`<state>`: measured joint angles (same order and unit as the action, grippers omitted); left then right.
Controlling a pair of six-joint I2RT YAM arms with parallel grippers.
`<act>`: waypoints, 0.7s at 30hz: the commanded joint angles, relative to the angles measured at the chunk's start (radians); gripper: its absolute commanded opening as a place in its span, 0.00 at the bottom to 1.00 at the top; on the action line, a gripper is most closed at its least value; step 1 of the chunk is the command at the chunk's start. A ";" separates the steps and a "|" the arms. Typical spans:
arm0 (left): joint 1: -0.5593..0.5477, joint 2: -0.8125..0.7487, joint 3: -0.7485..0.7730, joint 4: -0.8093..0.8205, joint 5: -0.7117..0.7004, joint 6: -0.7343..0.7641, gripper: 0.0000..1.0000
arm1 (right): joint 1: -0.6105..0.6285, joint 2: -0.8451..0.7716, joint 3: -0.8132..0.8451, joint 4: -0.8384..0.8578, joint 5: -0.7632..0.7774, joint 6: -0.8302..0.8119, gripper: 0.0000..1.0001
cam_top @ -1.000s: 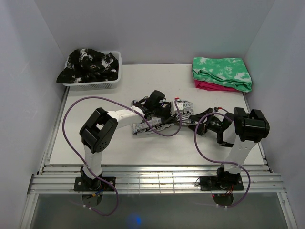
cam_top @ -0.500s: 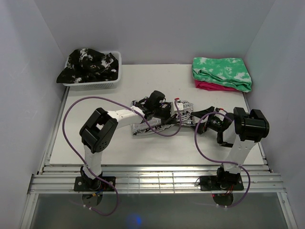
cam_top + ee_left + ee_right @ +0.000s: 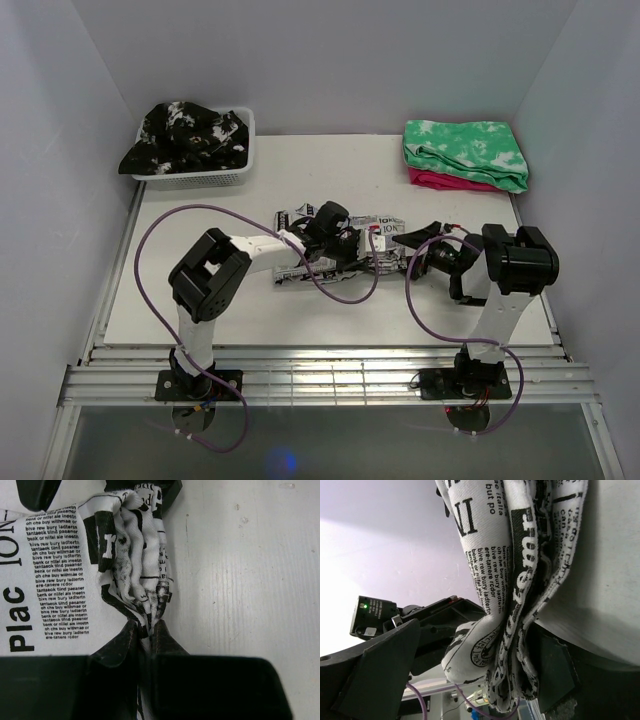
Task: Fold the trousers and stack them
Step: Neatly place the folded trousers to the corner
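Note:
The trousers (image 3: 388, 228), white with black newspaper print, lie folded in a long bundle at the middle of the table. My left gripper (image 3: 365, 250) reaches in from the left and is shut on a bunched, pleated edge of the trousers (image 3: 135, 555); its fingertips (image 3: 131, 632) pinch the cloth just above the table. My right gripper (image 3: 403, 254) is at the bundle's right end. It stands open, and the stacked layers of the trousers (image 3: 520, 595) hang between its fingers (image 3: 385, 670), close to one finger and apart from the other.
A white basket (image 3: 195, 180) holding a black garment with white splotches (image 3: 185, 135) stands at the back left. A folded green-and-white cloth (image 3: 465, 150) lies on a pink one (image 3: 440, 180) at the back right. Purple cables (image 3: 345, 295) loop over the table by both arms.
The right gripper has moved a little left and back, further around the trousers' right end. The left gripper has shifted slightly with the cloth still pinched. Neither gripper's opening has changed.

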<state>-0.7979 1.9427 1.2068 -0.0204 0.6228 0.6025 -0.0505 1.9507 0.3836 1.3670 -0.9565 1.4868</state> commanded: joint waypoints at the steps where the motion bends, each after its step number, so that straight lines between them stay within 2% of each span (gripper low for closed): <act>1: -0.014 -0.059 -0.018 0.074 0.006 0.034 0.00 | 0.031 0.020 0.009 0.047 0.021 -0.052 0.90; 3: -0.014 -0.062 -0.026 0.088 -0.008 0.042 0.00 | 0.032 0.034 0.020 0.046 0.012 -0.063 0.90; 6: -0.018 -0.074 -0.059 0.140 -0.029 0.060 0.00 | 0.034 0.034 0.050 -0.046 0.010 -0.136 0.90; 9: -0.030 -0.094 -0.088 0.169 -0.040 0.097 0.00 | 0.038 0.005 0.086 -0.215 0.045 -0.219 0.91; 11: -0.034 -0.100 -0.092 0.169 -0.041 0.098 0.00 | 0.041 -0.024 0.122 -0.372 0.082 -0.322 1.00; 12: -0.035 -0.102 -0.093 0.168 -0.047 0.100 0.00 | 0.044 -0.048 0.138 -0.414 0.106 -0.354 0.91; 16: -0.038 -0.113 -0.102 0.181 -0.052 0.106 0.00 | 0.113 -0.062 0.207 -0.558 0.114 -0.478 0.73; 18: -0.040 -0.117 -0.107 0.194 -0.060 0.099 0.00 | 0.132 -0.076 0.236 -0.690 0.146 -0.549 0.60; 19: -0.040 -0.117 -0.105 0.197 -0.072 0.092 0.00 | 0.139 -0.082 0.241 -0.719 0.156 -0.577 0.44; 20: -0.040 -0.120 -0.104 0.198 -0.081 0.088 0.00 | 0.141 -0.087 0.242 -0.727 0.159 -0.606 0.36; 21: -0.038 -0.123 -0.104 0.198 -0.089 0.077 0.00 | 0.141 -0.098 0.259 -0.756 0.156 -0.625 0.22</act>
<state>-0.8249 1.9133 1.1030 0.1356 0.5308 0.6876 0.0746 1.9038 0.5999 0.7757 -0.8310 1.0012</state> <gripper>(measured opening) 0.179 0.318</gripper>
